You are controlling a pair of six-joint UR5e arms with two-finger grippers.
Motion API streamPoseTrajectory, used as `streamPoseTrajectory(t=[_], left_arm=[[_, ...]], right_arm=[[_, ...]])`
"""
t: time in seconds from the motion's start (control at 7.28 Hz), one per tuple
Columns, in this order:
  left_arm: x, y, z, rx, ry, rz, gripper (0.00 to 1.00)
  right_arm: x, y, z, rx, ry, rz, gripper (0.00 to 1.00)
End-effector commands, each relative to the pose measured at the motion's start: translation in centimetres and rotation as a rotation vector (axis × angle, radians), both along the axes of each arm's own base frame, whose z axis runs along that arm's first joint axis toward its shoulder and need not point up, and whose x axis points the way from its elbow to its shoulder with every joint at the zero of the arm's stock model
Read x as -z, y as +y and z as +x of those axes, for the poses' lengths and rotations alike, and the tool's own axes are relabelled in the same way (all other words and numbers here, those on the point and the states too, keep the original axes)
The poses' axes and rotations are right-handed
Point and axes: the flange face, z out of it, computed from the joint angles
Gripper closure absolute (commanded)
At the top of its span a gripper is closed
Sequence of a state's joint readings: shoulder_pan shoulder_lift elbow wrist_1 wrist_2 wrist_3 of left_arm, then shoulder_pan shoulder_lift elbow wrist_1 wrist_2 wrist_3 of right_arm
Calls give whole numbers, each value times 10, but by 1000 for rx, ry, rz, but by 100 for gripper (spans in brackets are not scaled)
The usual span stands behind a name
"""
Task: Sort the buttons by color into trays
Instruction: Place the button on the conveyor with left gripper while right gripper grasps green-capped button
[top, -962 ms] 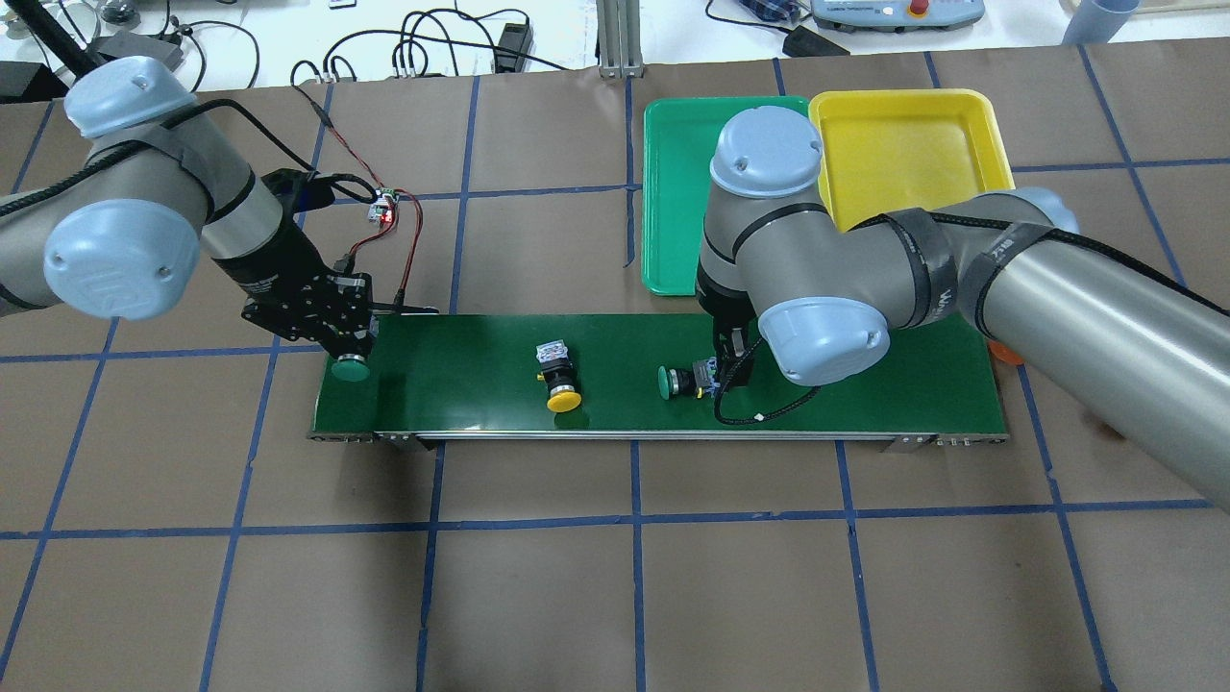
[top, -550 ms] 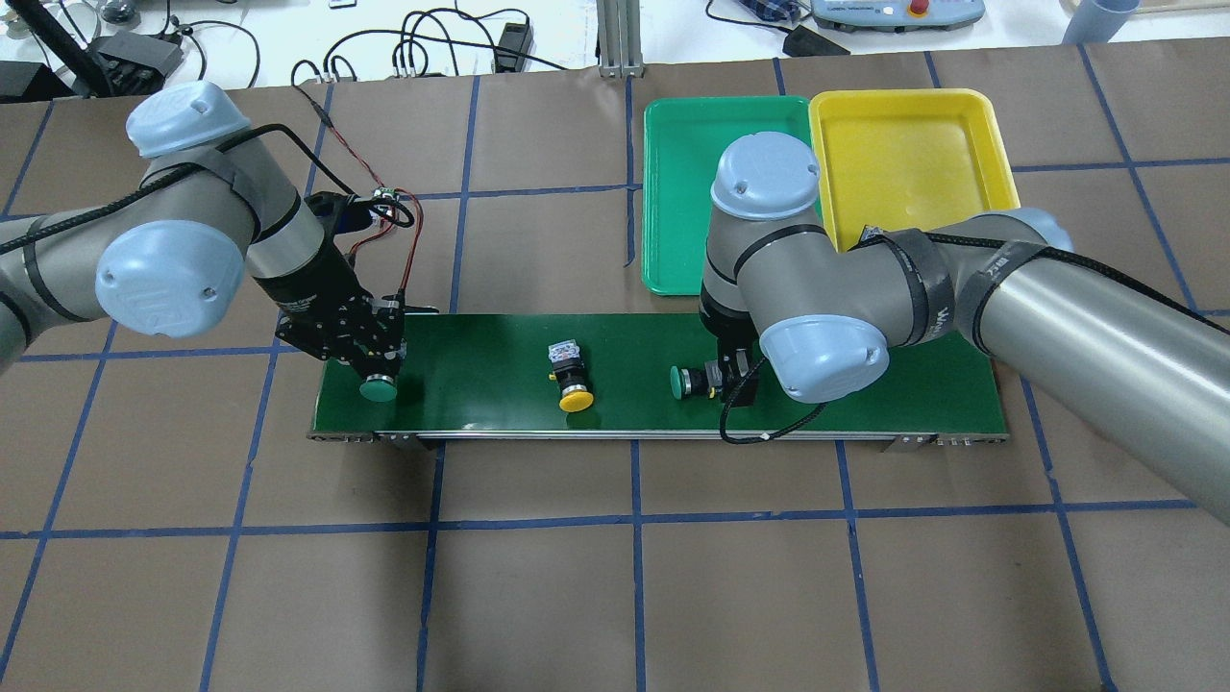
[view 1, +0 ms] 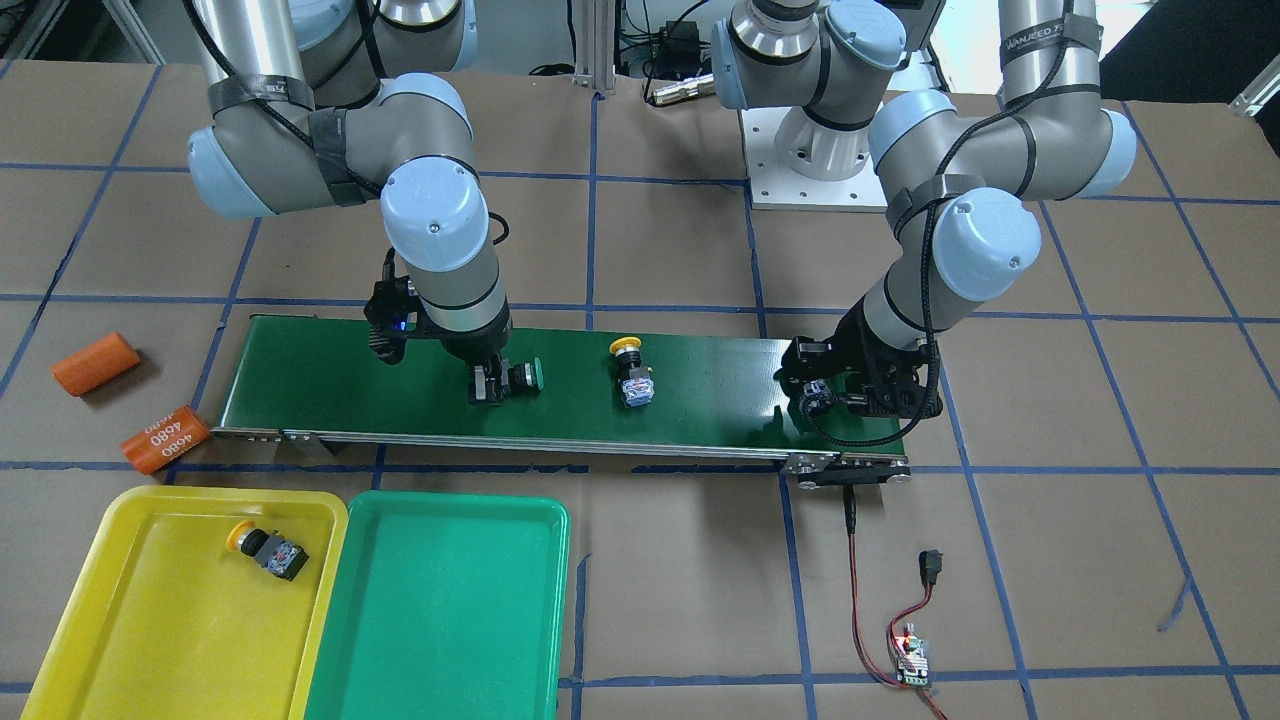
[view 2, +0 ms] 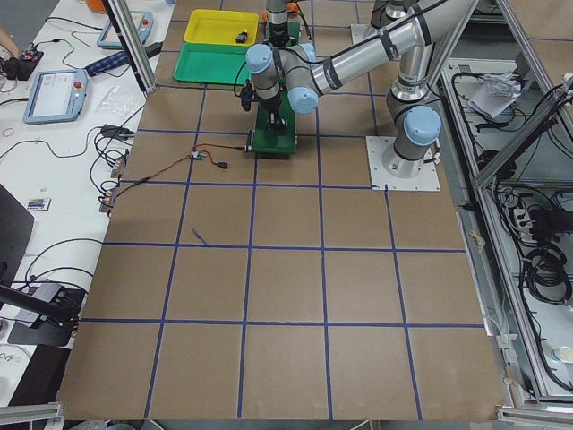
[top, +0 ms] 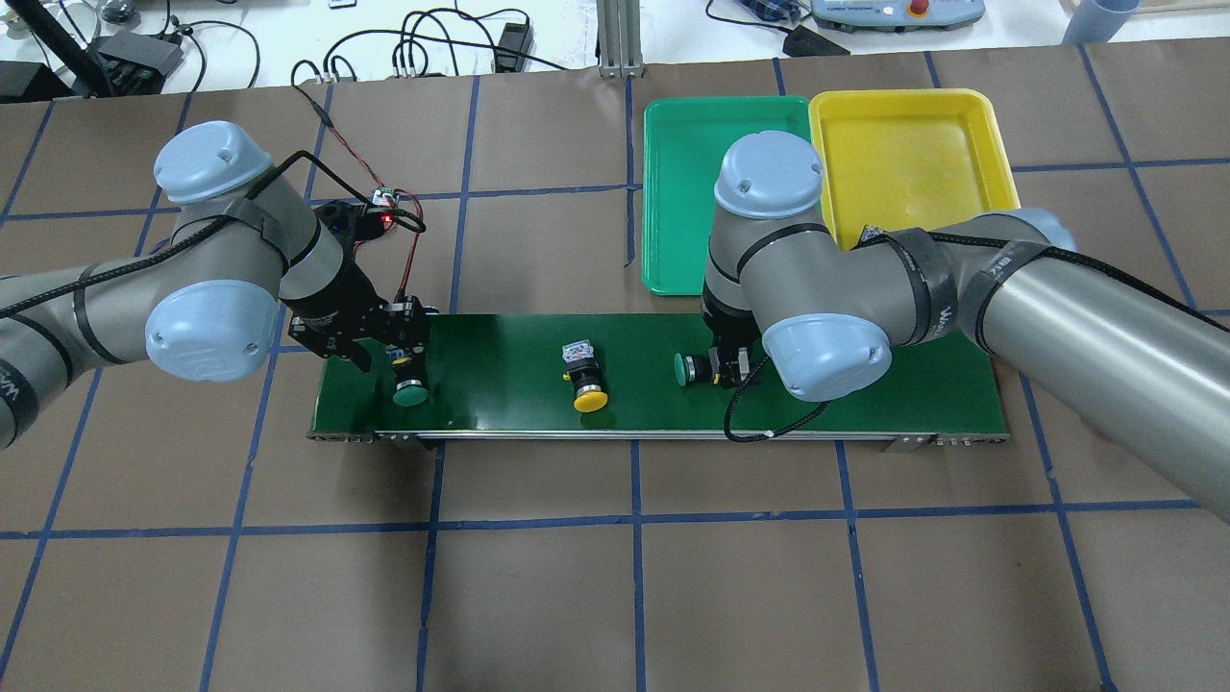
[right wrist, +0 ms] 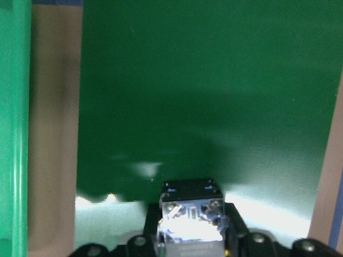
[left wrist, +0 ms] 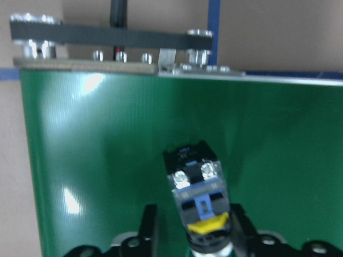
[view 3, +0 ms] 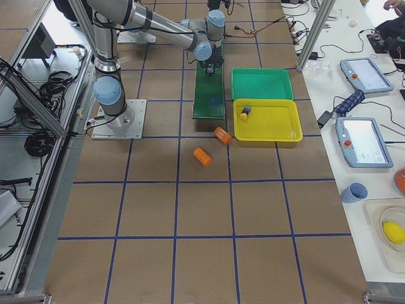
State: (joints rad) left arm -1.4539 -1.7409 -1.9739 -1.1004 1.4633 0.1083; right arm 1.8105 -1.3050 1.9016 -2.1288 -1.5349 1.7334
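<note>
My left gripper [left wrist: 194, 215] is letting go of the left green button [top: 410, 392], centre-left in the overhead view, over the belt's [top: 500, 351] left end. My right gripper [right wrist: 192, 225] grips the right green button [top: 684, 369], just right of centre. A yellow button [top: 586, 383] lies between them. A second yellow button [view 1: 265, 546] sits in the yellow tray [view 1: 150, 630], lower left in the front view.

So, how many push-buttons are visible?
4. One yellow push-button lies in the yellow tray, another on the conveyor belt; one green push-button in the right gripper, the other at the left gripper.
</note>
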Motion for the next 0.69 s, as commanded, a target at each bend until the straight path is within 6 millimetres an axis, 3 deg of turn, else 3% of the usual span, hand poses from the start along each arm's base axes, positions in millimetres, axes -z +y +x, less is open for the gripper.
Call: streamPoseTrajectory(t=[0.0, 0.27, 0.55], left_arm=[[-46, 10, -26, 6, -11, -31, 0], [-112, -1, -24, -34, -52, 8, 0], [-166, -4, -24, -70, -62, 7, 0]], right_arm=[[-24, -17, -5, -30, -6, -53, 100], [-62, -76, -20, -72, -25, -156, 100], [-37, -146, -53, -58, -14, -154, 100]])
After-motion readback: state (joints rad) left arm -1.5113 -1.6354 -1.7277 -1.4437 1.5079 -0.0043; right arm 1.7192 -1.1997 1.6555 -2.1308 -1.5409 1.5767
